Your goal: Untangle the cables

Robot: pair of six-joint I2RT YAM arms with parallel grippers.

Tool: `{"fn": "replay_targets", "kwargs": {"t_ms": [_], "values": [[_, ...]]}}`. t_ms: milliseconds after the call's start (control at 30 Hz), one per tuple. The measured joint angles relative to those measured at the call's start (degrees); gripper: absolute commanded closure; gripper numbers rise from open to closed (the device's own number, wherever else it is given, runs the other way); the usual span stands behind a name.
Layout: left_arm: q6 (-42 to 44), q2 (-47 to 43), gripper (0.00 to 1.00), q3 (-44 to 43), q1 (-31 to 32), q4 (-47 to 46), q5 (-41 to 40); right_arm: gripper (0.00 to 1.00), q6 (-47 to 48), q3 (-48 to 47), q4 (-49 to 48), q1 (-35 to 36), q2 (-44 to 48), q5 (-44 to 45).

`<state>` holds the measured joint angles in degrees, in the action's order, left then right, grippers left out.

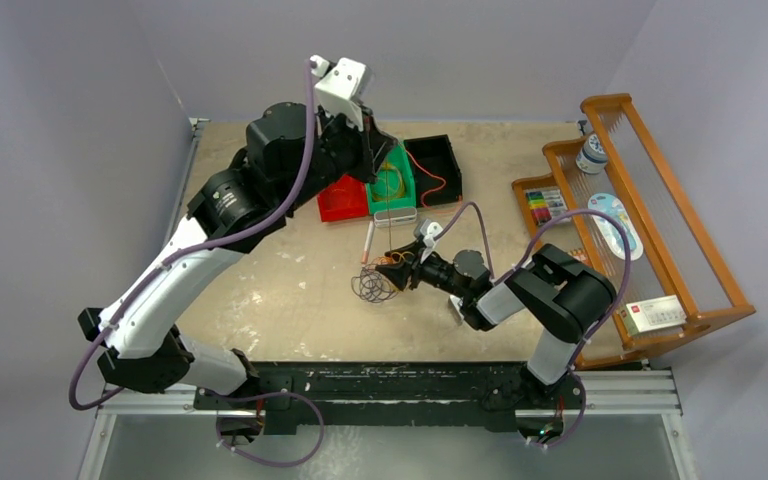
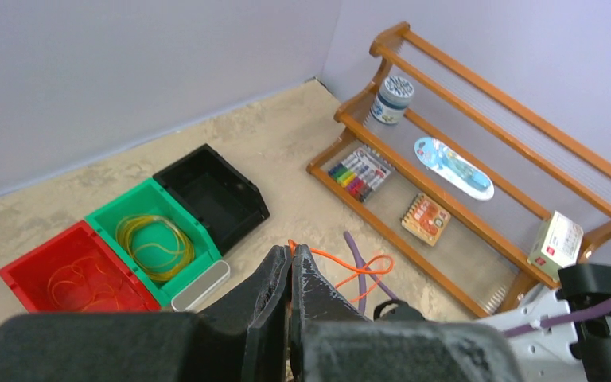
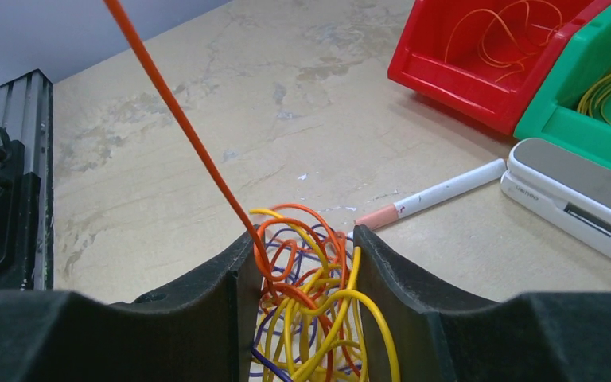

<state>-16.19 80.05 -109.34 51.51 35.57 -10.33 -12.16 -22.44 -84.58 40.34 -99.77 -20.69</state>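
A tangle of orange, yellow and purple cables (image 1: 374,284) lies mid-table. My right gripper (image 1: 394,268) is low over it, and in the right wrist view both fingers of the right gripper (image 3: 304,239) are still closing around part of the tangle (image 3: 312,306). One orange cable (image 3: 175,103) runs taut up and to the left out of the tangle. My left gripper (image 1: 372,158) hangs high over the bins. In its wrist view the left gripper (image 2: 293,253) is shut on that orange cable (image 2: 366,267), which loops off to the right of the tips.
Red bin (image 2: 16,274) with thin orange cables, green bin (image 2: 99,219) with a yellow coil (image 2: 157,245), and a black bin (image 2: 243,191) sit at the back. A silver case (image 3: 573,199) and a white pen (image 3: 437,193) lie beside the tangle. A wooden rack (image 1: 660,200) stands on the right.
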Motion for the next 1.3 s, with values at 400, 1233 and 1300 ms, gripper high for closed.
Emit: {"fn": "replay_targets", "kwargs": {"t_ms": [400,1233,1300], "values": [[3.45,5.6,1.0,-13.94,0.0,3.48,-6.69,0.57,-3.04,2.38,-1.55,0.57,-1.33,3.23],[10.25,7.45,1.0,-25.73,0.0,0.7,-17.2,0.91,-5.68,4.09,3.52,0.63,-1.44,9.6],[11.06,7.74,1.0,-26.29,0.0,0.46,-18.08,0.93,-6.29,4.2,5.14,0.66,-1.36,10.99]]}}
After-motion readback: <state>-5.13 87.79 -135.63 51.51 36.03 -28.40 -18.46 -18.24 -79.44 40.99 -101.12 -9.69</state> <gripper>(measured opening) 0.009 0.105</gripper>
